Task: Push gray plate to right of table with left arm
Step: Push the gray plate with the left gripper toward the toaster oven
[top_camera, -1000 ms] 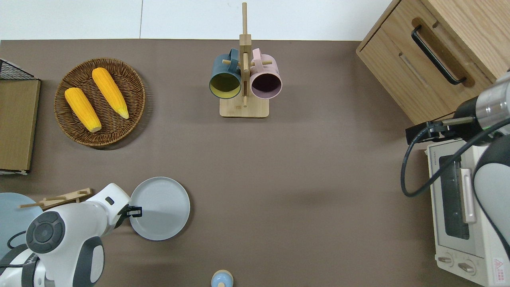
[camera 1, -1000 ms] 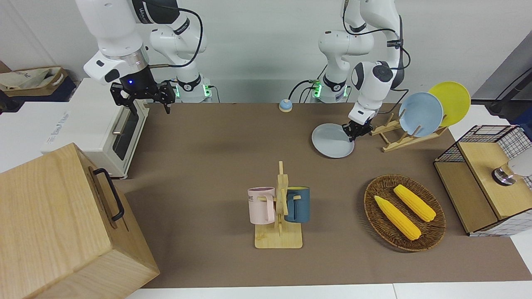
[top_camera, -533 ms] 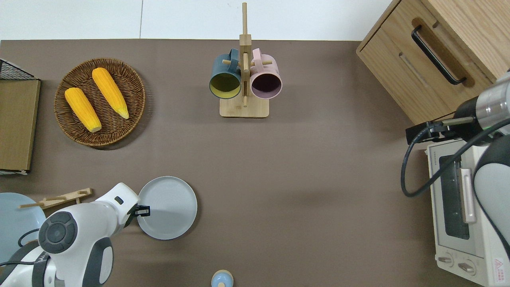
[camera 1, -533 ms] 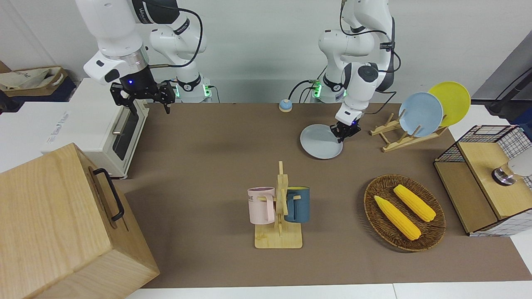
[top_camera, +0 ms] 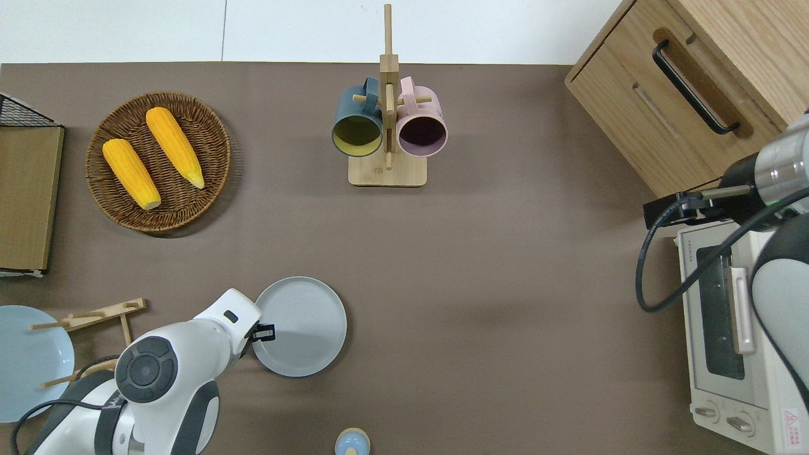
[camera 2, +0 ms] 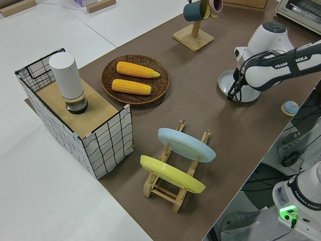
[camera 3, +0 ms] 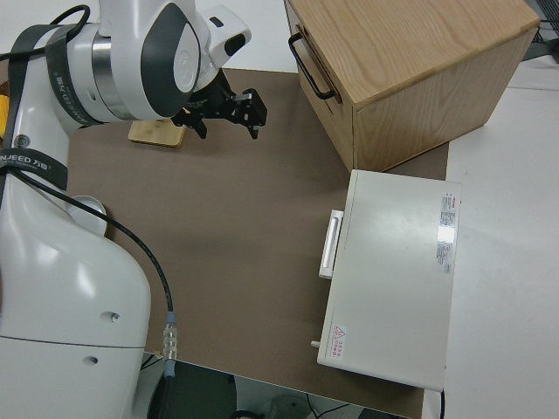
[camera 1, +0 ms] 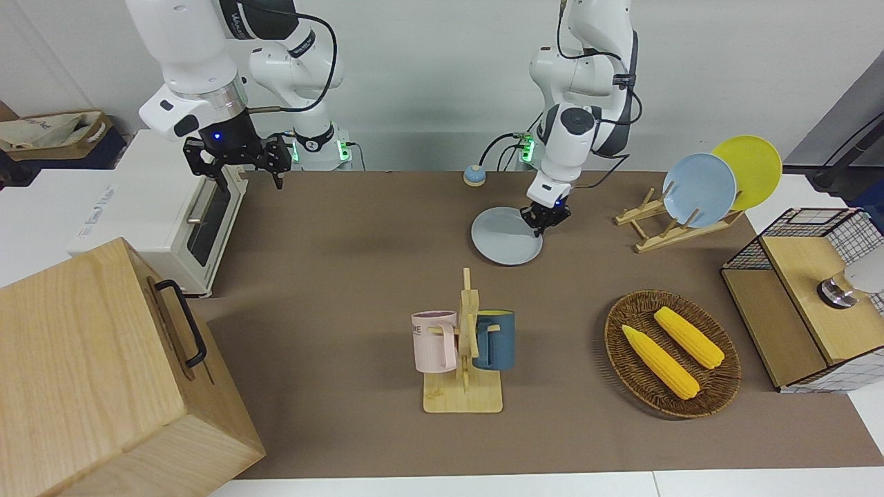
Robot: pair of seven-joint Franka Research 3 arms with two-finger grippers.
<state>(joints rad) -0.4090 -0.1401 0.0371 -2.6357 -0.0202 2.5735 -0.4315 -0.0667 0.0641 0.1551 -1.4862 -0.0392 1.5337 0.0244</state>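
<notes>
Now, going from the left of the overhead view to the right: at the lower left corner stands a wooden plate rack (top_camera: 95,314) with a sky-blue plate (top_camera: 28,360), and above it, in the upper left of the frame, a wicker basket (top_camera: 215,164) holds two corn cobs (top_camera: 152,155). Next comes the left arm (top_camera: 170,366), which enters from the bottom left; the left gripper (top_camera: 262,331) is low at the edge of the gray plate (top_camera: 303,325). This plate is round and shallow, plain pale blue-gray, with a low raised rim and nothing on it. It lies flat on the brown table (top_camera: 493,303), in the lower part of the frame a little left of the centre, nearer to the robots than the mug stand (top_camera: 387,170). In the front view the left gripper (camera 1: 543,222) touches the plate's rim on the side toward the plate rack; its fingers seem close together, but I cannot tell if they are closed or if they grasp the rim. The mug stand, at the upper centre, carries a dark blue mug (top_camera: 357,123) and a pink mug (top_camera: 421,123). At the right edge of the frame are a wooden cabinet (top_camera: 632,95) and a white toaster oven (top_camera: 727,354). The right arm is parked; in the right side view the right gripper (camera 3: 229,112) holds nothing and its fingers stand wide apart.
</notes>
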